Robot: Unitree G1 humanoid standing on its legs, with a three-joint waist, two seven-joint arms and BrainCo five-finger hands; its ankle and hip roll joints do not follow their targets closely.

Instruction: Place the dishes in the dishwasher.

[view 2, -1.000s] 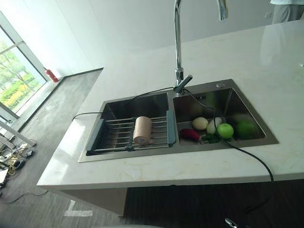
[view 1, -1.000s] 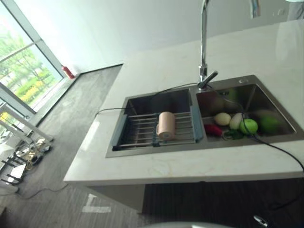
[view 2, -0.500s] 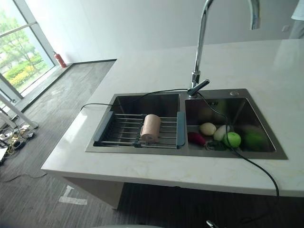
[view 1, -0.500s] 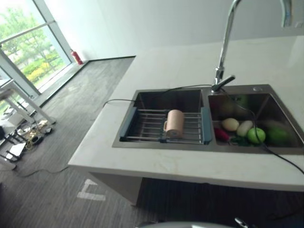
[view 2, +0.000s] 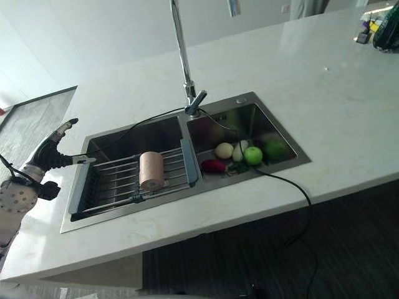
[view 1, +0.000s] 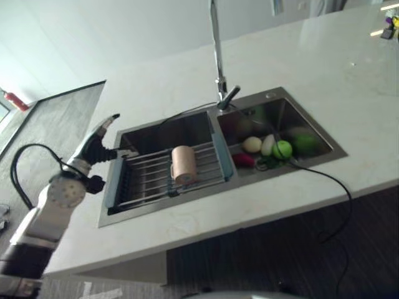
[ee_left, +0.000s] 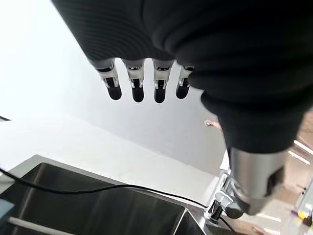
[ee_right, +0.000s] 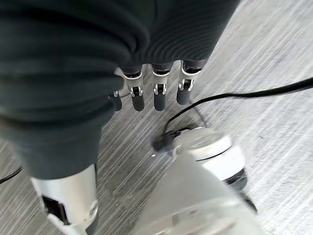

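Left eye view: the left hand (view 1: 100, 144) hangs over the left end of the sink (view 1: 163, 128), fingers straight and empty, just beside the rack (view 1: 165, 174). The cup (view 1: 182, 164) lies on its side on the rack bars, well apart from the hand. The main risk is a clumsy reach: a round cup on bars could roll off into the basin if nudged instead of gripped. A black cable (view 1: 315, 174) crosses the right basin and counter, and could snag an arm.

Right eye view: the same hand (view 2: 51, 149) sits at the sink's left rim, forearm angled up from the lower left. The fruit (view 2: 253, 155) lies in the right basin, near the tap (view 2: 187, 81). No dishwasher is in sight, so the carry may be a long one.

Left wrist view: the fingers (ee_left: 138, 87) point straight out toward the wall, relaxed, thumb apart.

Right wrist view: the right hand (ee_right: 154, 93) hangs over the floor, fingers seemingly loose and holding nothing.
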